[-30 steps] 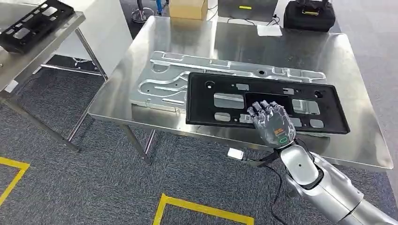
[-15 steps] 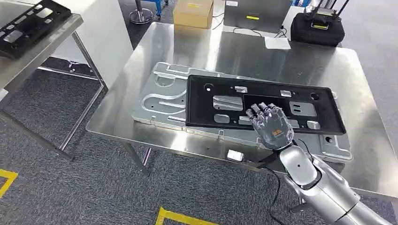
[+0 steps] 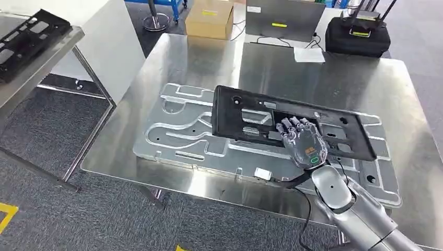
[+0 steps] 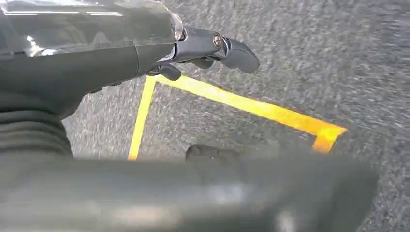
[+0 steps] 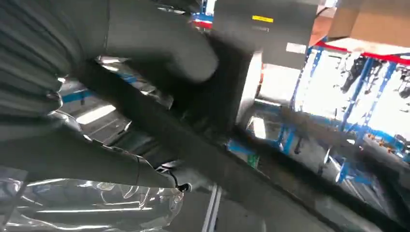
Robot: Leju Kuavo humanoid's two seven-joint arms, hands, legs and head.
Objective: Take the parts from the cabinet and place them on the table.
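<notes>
Black plastic panel [image 3: 292, 121] is in the right robot hand [image 3: 303, 140], gripped along its near edge, lower right of centre in the head view. The panel sits tilted above the silver stamped plate [image 3: 209, 136] on the steel bench [image 3: 172, 63]; touching or clear, can't tell. To do this well: level the panel first, lower it flat, and let go only once the far edge is supported, otherwise it'll slide off the plate's ribs. Left robot hand [image 4: 203, 46] hangs over the carpet by the yellow floor tape [image 4: 251, 104], fingers only slightly bent, holding nothing. Further back: cardboard box [image 3: 209, 18], black case [image 3: 358, 35].
</notes>
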